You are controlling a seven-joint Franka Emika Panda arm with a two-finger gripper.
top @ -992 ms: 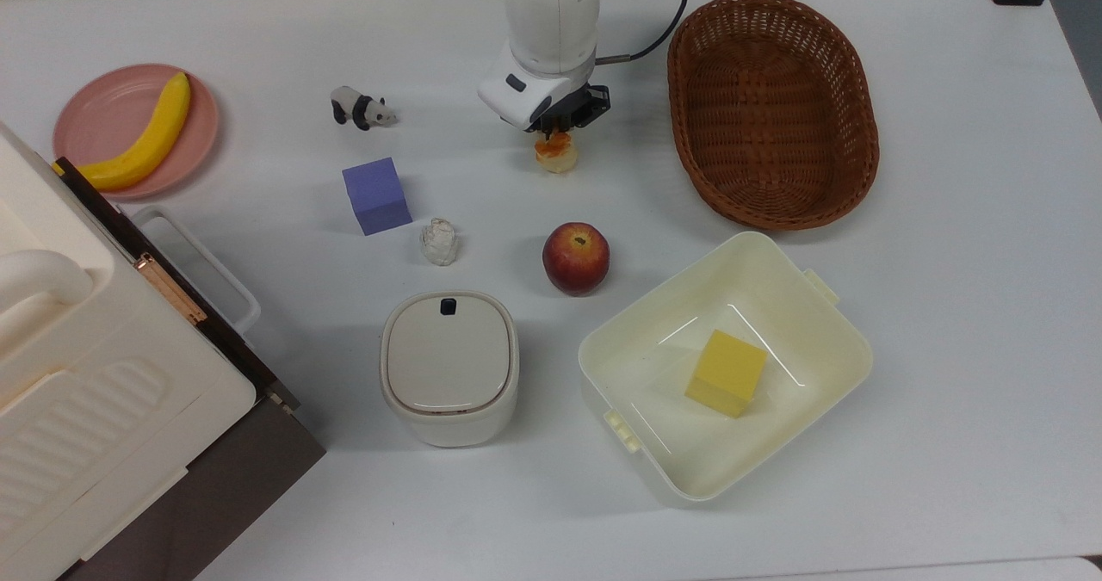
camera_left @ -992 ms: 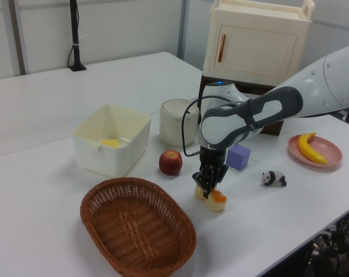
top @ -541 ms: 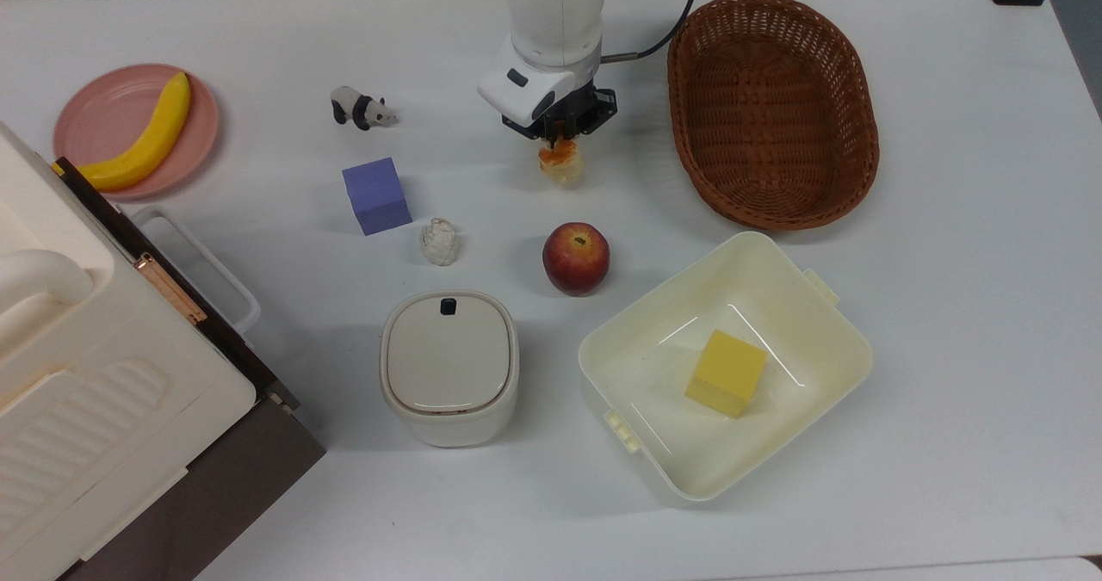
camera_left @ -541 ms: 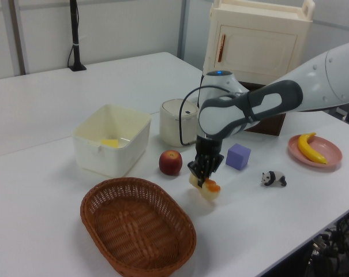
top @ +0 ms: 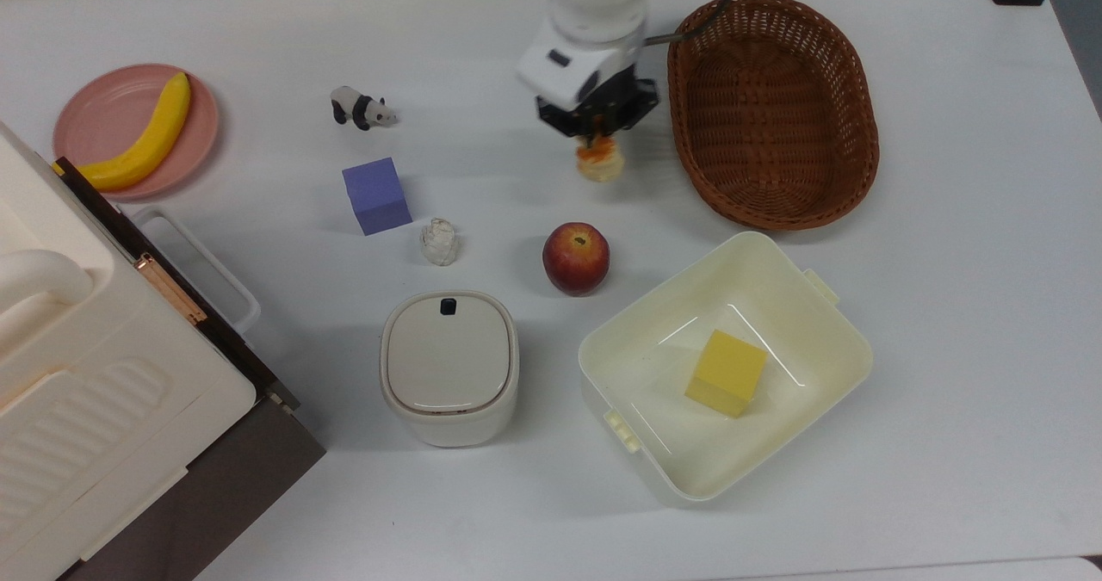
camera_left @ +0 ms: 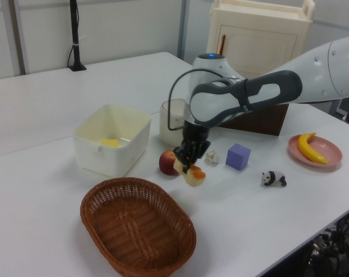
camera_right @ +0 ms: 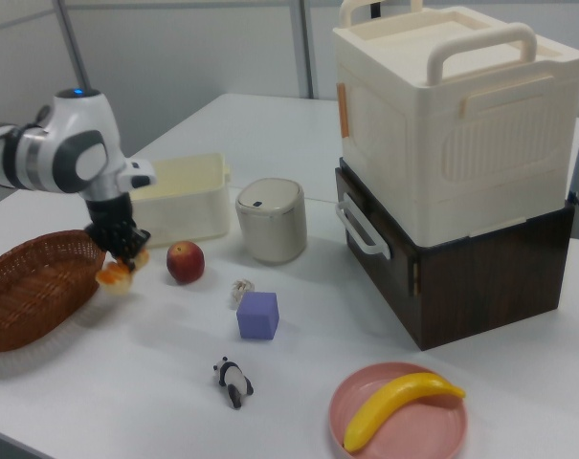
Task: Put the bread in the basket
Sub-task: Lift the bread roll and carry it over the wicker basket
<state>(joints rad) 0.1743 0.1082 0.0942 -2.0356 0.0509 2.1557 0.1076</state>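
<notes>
The bread (top: 600, 161) (camera_left: 194, 175) (camera_right: 116, 274), a small cream loaf with an orange-brown top, hangs above the white table, held across its middle. My gripper (top: 595, 139) (camera_left: 187, 166) (camera_right: 124, 254) is shut on it. The basket (top: 772, 109) (camera_left: 137, 224) (camera_right: 31, 287), a brown woven oval, lies just to the top view's right of the bread and holds nothing. In the left view the bread hovers just past the basket's far rim.
A red apple (top: 575, 258) sits below the bread in the top view. A cream tub (top: 826, 353) holds a yellow block (top: 726, 372). A lidded white pot (top: 448, 366), white figurine (top: 440, 241), purple cube (top: 376, 194), panda toy (top: 362, 108), banana on a pink plate (top: 102, 116) and a cream case (top: 77, 409) stand to the top view's left.
The gripper has lifted the bread off the table and carried it to the top view's right, toward the basket.
</notes>
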